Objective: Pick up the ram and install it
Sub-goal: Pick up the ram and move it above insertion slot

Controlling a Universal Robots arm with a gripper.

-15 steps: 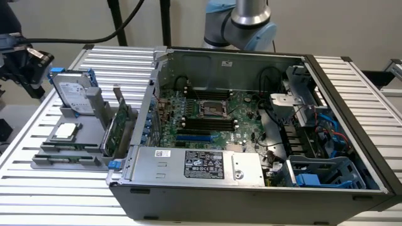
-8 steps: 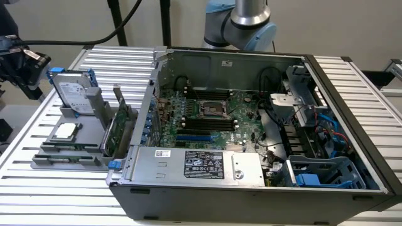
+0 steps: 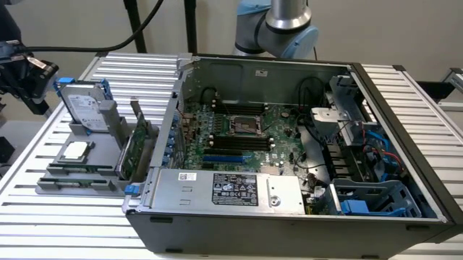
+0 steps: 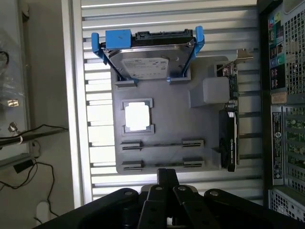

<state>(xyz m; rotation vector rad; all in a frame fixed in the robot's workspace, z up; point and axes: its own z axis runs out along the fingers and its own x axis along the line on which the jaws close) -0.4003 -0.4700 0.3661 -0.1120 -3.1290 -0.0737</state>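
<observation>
End effector (image 4: 167, 172) hovers over the grey tray (image 4: 200, 125), closed together and empty.
The ram (image 4: 162, 144) stands on edge in tray slots, untouched, computer case (image 3: 289, 227) open alongside.

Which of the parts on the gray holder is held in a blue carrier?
The silver hard drive, standing on edge at one end of the holder; the flat processor and the upright green expansion card have none.
</observation>
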